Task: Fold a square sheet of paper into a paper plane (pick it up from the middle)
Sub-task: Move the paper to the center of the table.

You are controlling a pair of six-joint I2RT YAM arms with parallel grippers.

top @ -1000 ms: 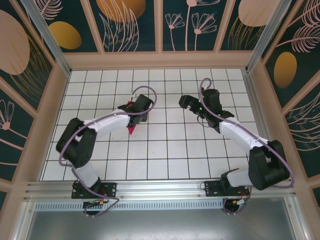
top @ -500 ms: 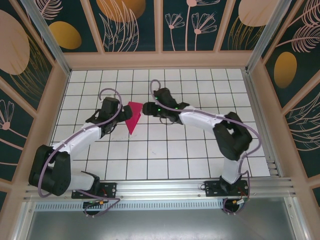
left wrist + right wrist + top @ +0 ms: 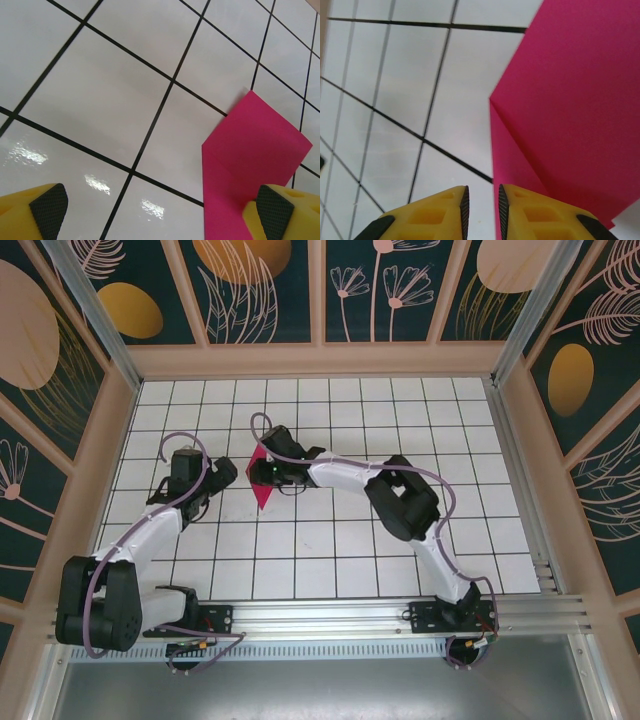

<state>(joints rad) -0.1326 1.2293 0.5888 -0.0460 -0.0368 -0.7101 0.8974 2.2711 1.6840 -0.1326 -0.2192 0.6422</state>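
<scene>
The job is in its folding stage. The paper [image 3: 262, 492] is no longer a flat square: it lies on the table [image 3: 350, 540] left of centre as a narrow creased shape, with one point toward the near side. It sits between the two arms.

The left hand [image 3: 160, 210] is spread wide and holds nothing. It hangs low over the tiles just to the left of the paper. In its own camera one of its pads [image 3: 274, 210] sits over the paper's near part, though I can't tell whether it touches.

The right arm reaches right across the table, and the right hand [image 3: 481, 207] is down over the paper's left edge. Its fingers [image 3: 445, 210] are drawn nearly together, with only a sliver of gap. A folded edge of the paper runs down into that gap. I cannot tell whether the paper is truly pinched or just lying beneath.

My guess is the right hand is taking hold of a flap to turn it over along the crease. That will call for a firm pinch on the top layer alone. The left hand should press the rest flat so it does not slide on the glossy tiles.
</scene>
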